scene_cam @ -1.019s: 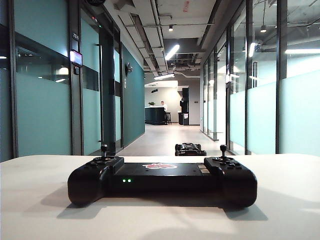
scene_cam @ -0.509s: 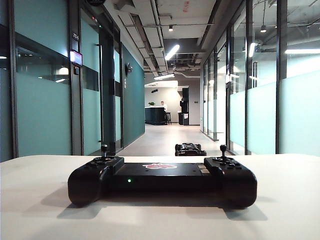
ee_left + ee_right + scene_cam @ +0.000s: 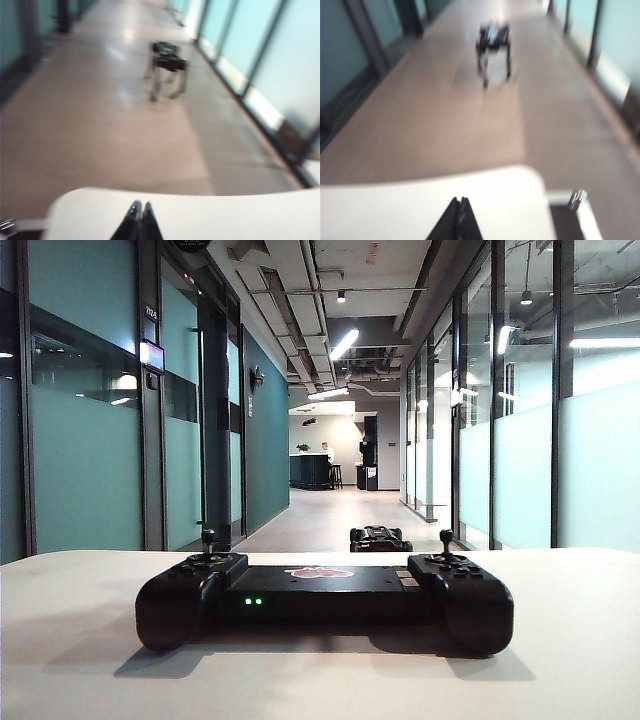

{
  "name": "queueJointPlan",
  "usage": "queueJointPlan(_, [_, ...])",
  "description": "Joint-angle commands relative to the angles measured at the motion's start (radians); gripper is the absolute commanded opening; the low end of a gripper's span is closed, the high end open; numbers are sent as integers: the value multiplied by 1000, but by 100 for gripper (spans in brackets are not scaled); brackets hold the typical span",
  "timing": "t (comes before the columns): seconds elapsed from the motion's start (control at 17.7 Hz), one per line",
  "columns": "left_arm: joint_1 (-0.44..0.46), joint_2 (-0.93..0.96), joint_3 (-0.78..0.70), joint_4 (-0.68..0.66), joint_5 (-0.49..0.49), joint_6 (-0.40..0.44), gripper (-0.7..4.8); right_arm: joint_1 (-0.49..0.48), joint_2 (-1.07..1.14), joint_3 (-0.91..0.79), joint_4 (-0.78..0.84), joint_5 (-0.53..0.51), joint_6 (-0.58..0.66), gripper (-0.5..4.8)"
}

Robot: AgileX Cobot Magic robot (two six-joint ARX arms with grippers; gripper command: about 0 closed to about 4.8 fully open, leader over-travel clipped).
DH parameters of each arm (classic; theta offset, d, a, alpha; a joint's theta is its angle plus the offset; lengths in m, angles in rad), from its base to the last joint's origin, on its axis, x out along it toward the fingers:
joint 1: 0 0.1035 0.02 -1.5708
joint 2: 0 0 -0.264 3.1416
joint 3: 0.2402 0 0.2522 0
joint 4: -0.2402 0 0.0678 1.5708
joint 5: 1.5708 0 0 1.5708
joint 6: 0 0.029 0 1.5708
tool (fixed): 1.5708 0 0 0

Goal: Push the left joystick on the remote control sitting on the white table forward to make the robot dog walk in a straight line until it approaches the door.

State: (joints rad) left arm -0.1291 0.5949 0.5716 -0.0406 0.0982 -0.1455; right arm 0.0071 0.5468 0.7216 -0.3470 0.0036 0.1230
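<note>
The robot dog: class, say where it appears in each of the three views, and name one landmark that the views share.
Exterior view: the robot dog stands on the corridor floor beyond the white table, just above the remote control, right of centre.
Left wrist view: robot dog upper middle, far past the shut left gripper.
Right wrist view: robot dog near the top, beyond the shut right gripper.
Shared landmark: the white table's far edge.

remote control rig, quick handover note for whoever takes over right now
Left tool: shut, empty, over the white table.
Right tool: shut, empty, also over the table.
Remote control lies mid-table, two green LEDs lit; neither tool shows in the exterior view.
Robot dog stands in the corridor beyond the table.
Done: nothing.
Left: push the left joystick forward, walk the dog to the door.
</note>
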Motion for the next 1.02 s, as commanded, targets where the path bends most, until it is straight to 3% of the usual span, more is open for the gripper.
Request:
queueJointPlan(0.06, [-89, 114, 104, -30, 26, -1, -5, 61, 111, 125, -139, -8, 31, -4])
queueJointPlan(0.34, [-204, 305, 281, -201, 57, 18, -5, 247, 270, 262, -243, -3, 102, -4])
queueJointPlan(0.68, [-222, 448, 409, -372, 245, 23, -5, 441, 411, 307, -317, 5, 214, -4])
queueJointPlan(0.91, [-294, 494, 444, -441, 235, 110, -5, 507, 489, 307, -373, 4, 228, -4])
queueJointPlan(1.02, [-339, 512, 448, -446, 211, 111, -5, 527, 518, 307, -389, -11, 229, -4])
